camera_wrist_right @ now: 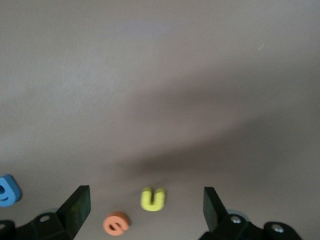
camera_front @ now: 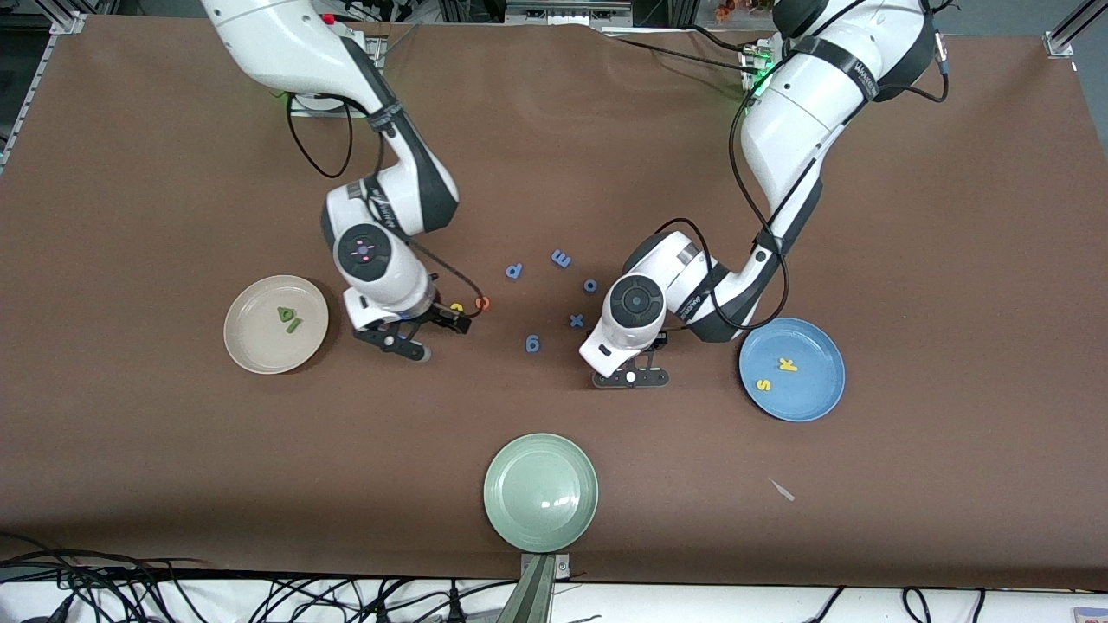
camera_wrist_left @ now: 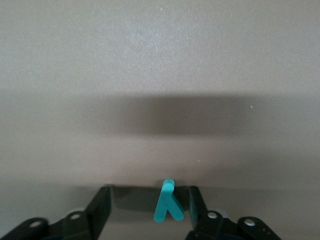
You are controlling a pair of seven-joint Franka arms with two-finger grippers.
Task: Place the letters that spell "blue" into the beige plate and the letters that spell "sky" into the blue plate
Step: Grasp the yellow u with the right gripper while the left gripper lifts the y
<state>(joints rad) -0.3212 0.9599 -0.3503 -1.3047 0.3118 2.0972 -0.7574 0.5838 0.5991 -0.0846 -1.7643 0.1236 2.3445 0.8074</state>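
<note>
The beige plate (camera_front: pixel 251 346) holds the dark green b (camera_front: pixel 286 314) and the thin green l (camera_front: pixel 293 325). Yellow s (camera_front: pixel 763 384) and yellow k (camera_front: pixel 787 364) lie in the blue plate (camera_front: pixel 809 402). My right gripper (camera_front: pixel 424 331) (camera_wrist_right: pixel 146 202) is open low over the table, with the yellow u (camera_front: pixel 456 307) (camera_wrist_right: pixel 153 199) and orange e (camera_front: pixel 483 303) (camera_wrist_right: pixel 116 223) lying between its fingers. My left gripper (camera_front: pixel 630 379) (camera_wrist_left: pixel 150 205) is down at the table beside the blue plate. Its jaws are open around the teal y (camera_wrist_left: pixel 167 202), which sits close to one finger; in the front view the y is hidden.
Several blue-violet letters (camera_front: pixel 561 258) lie scattered between the two grippers; one (camera_wrist_right: pixel 7 190) shows in the right wrist view. A pale green plate (camera_front: pixel 541 491) sits near the table's front edge. A small pale scrap (camera_front: pixel 782 490) lies nearer the camera than the blue plate.
</note>
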